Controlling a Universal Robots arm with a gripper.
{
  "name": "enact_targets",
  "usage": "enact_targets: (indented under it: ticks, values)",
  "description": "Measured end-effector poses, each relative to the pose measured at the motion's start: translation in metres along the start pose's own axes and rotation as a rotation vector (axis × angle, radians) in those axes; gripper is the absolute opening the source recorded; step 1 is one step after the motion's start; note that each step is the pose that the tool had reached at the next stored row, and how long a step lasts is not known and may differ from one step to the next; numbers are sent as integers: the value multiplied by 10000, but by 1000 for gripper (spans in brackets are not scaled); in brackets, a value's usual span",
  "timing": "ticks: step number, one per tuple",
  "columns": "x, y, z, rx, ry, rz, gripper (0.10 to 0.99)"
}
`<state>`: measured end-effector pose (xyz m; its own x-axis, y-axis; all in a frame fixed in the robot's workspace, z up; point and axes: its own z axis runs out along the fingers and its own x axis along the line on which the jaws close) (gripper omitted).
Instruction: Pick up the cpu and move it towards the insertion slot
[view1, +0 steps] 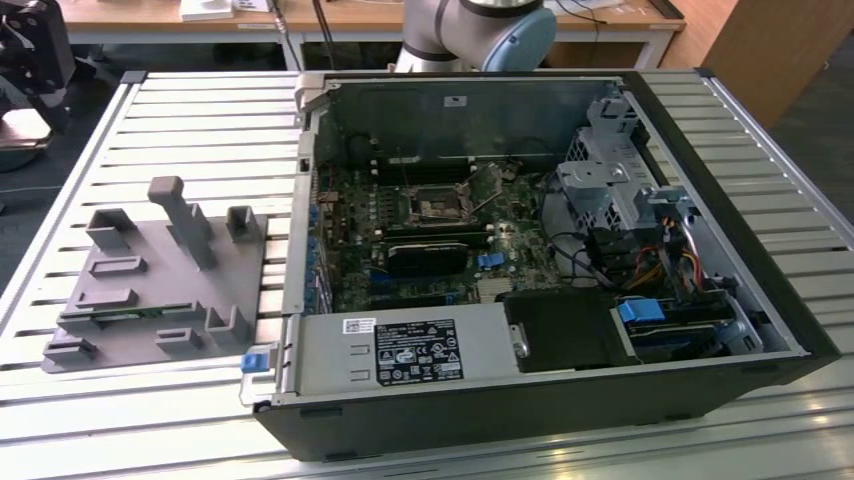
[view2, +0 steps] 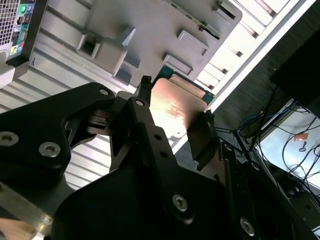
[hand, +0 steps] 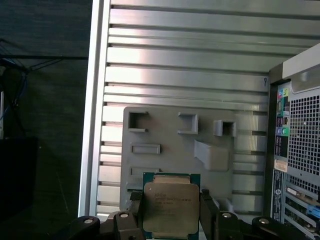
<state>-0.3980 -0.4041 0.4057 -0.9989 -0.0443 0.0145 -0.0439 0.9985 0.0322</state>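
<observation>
The cpu (hand: 170, 206) sits pinched by opposite edges between the fingers (hand: 207, 212), the grey fixture (hand: 175, 145) beyond it. Best carried level, grip steady, toward the insertion slot (view1: 438, 207) at the fixture's three o'clock in the exterior view.

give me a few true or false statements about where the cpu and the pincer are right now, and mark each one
1. The pincer is shut on the cpu. True.
2. The cpu sits in the insertion slot. False: the pincer holds it, and the grey fixture lies behind it in the first wrist view.
3. The grey fixture lies on the slatted table, outside the computer case. True.
4. The computer case is closed. False: its side is open and the motherboard shows inside.
</observation>
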Motion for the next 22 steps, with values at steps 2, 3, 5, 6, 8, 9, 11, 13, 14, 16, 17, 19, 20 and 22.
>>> enact_targets:
  ticks: [2, 3, 5, 6, 8, 9, 11, 13, 14, 16, 17, 19, 20, 22]
  values:
    - [-24, -1, -1, 0, 0, 0, 541]
    - [-35, -2, 0, 0, 0, 0, 541]
    - [-54, -2, -1, 0, 0, -1, 541]
    - [-64, -3, -1, 0, -1, 0, 541]
    - [-83, -4, -1, 0, 0, 0, 541]
    - [-95, -4, -1, 0, 0, 0, 541]
    - [-119, -5, -2, 0, -1, 0, 541]
    - [-145, -6, -2, -1, -1, 0, 541]
    - [-157, -7, -3, 0, 0, 0, 541]
    - [-180, -8, -3, 0, 0, -1, 541]
    - [-191, -8, -3, 0, 0, 0, 541]
    - [-214, -10, -4, 0, 0, -1, 541]
    - [-227, -10, -4, 0, 0, 0, 541]
    - [-250, -11, -4, 0, 0, 0, 541]
